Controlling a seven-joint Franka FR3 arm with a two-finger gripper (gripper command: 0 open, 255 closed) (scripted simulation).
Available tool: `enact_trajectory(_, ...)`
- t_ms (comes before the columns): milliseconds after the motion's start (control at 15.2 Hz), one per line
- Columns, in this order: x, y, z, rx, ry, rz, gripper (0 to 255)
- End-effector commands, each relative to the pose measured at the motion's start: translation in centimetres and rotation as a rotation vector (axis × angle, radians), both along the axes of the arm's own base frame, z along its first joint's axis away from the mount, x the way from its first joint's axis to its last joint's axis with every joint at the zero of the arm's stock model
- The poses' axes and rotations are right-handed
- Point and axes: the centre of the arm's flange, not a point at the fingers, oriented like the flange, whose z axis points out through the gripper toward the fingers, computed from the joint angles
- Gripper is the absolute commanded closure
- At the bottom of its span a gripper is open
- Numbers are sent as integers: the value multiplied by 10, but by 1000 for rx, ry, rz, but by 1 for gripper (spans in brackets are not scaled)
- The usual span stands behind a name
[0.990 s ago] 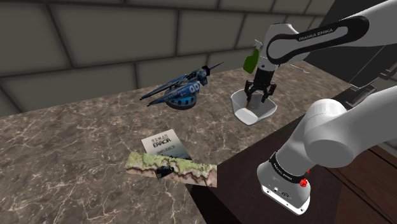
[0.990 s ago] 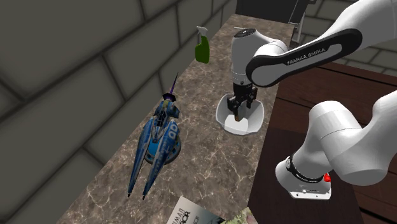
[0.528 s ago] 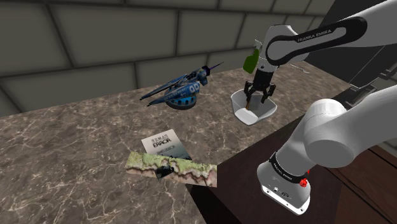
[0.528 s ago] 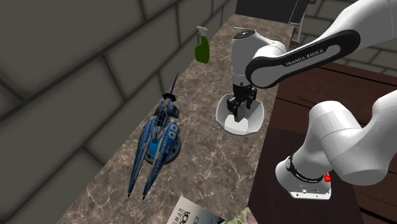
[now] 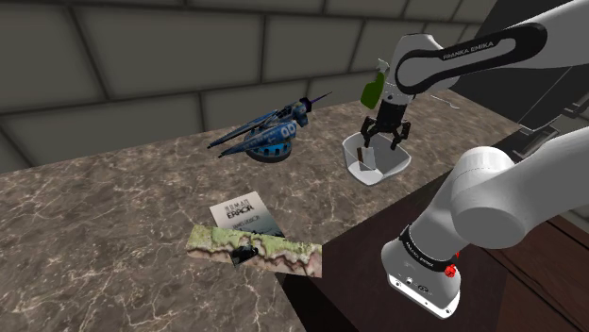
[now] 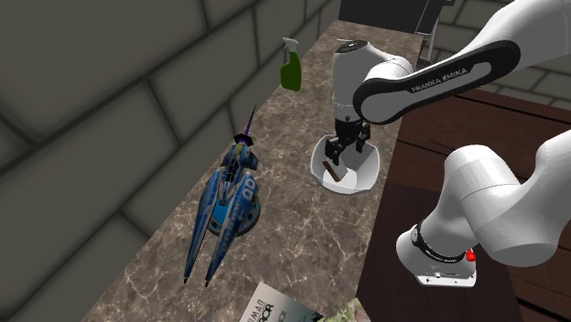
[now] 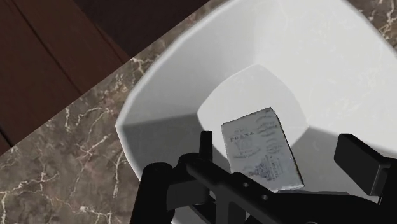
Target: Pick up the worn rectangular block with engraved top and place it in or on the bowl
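White angular bowl point(image 5: 401, 162), in the shoulder view, sits on the marbled bench point(image 5: 113, 217) and holds the worn grey rectangular block point(image 5: 366, 162), leaning steeply. The black end effector point(image 5: 386, 140) hangs above, spread wide, touching nothing. Second exterior view: the block's long axis slants down into the bowl. Wrist view: engraved face upward, lengthwise between the fingers point(image 7: 359, 159). Best withdrawn straight up, clear of it.
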Motion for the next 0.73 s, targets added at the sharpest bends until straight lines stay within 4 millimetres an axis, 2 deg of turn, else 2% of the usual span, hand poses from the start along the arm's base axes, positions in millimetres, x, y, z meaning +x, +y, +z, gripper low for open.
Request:
enact_trajectory(0, 3, -1, 20, 0, 1, 0, 0)
enact_trajectory(132, 8, -3, 43, 0, 1, 0, 0)
enact_trajectory(660, 8, -3, 43, 0, 1, 0, 0)
